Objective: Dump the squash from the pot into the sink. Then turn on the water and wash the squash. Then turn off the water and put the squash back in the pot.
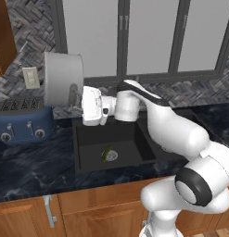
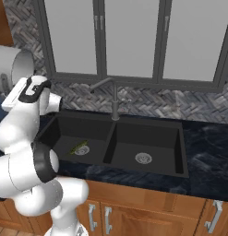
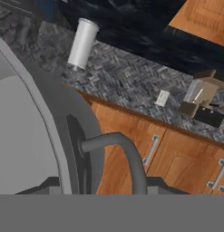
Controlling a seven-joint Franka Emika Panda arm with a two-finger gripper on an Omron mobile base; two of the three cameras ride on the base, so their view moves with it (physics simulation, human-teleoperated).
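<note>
Squash [image 1: 107, 153] lies by the sink [image 1: 88, 159] drain while the end effector [image 1: 78, 99] apparently clamps the tipped pot [image 1: 63, 77].

The pot [image 1: 63, 77] is a big light-grey metal one, held up in the air and tipped on its side above the counter left of the sink [image 1: 88, 159]. The squash [image 1: 106, 152], small, green and finger-shaped, lies on the floor of the black sink's left basin, right beside the silver drain.
</note>
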